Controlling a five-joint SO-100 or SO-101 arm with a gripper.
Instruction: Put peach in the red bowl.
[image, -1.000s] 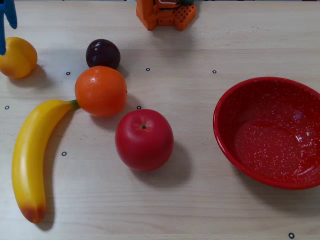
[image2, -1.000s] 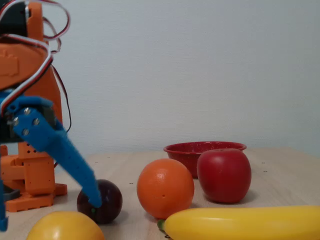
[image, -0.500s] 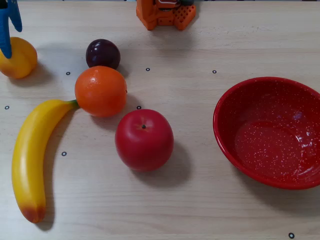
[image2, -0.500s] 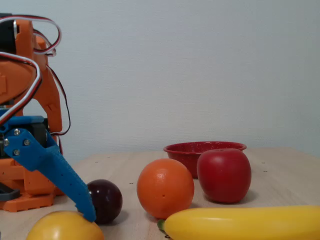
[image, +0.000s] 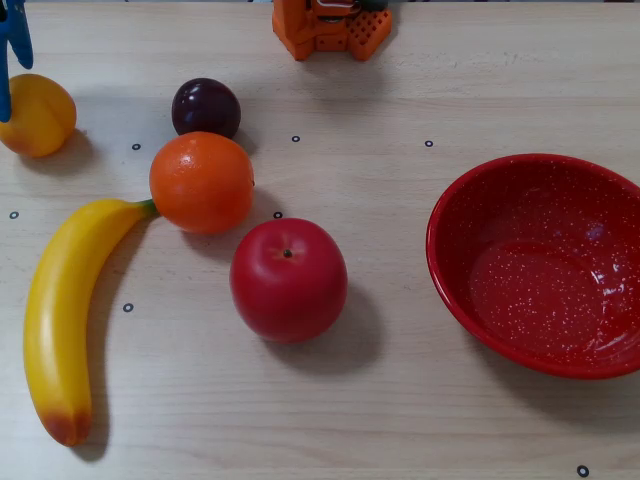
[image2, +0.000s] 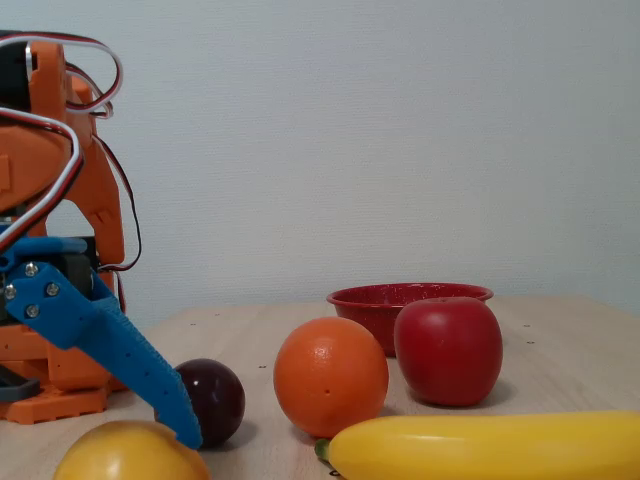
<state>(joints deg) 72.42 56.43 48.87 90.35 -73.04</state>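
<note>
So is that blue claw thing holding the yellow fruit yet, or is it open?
Gripper: open. Only one blue finger shows clearly, its tip at the peach, which sits on the table.

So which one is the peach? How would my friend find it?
In the top-down fixed view, start at the long banana on the left and go up to the table's far left corner. The peach sits there alone under the blue fingers. It is small, smooth and golden yellow, paler than the orange and unlike the dark plum.
</note>
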